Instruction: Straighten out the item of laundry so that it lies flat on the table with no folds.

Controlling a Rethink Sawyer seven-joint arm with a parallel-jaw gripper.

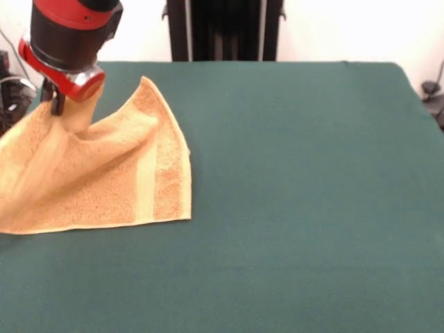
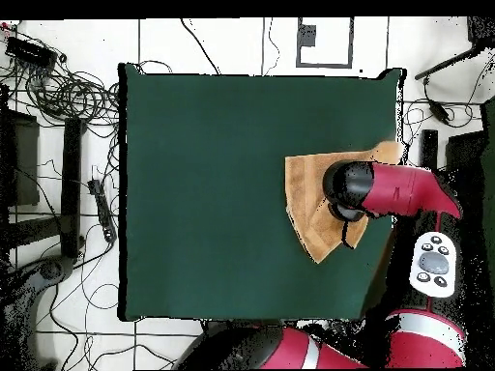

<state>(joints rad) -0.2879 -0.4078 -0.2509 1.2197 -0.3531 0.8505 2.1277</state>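
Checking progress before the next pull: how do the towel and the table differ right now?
The towel is golden-orange and small; the table is dark green and far bigger. The towel is rumpled, one part lifted at the pincer, while the table's cloth lies smooth and flat. Both are fabric surfaces.

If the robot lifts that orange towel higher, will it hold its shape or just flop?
Probably flop: the towel already drapes in soft folds below the hand, peaking where it is raised. It looks light, since one raised part carries the cloth. Its terry pile may drag on the felt-like table rather than slide.
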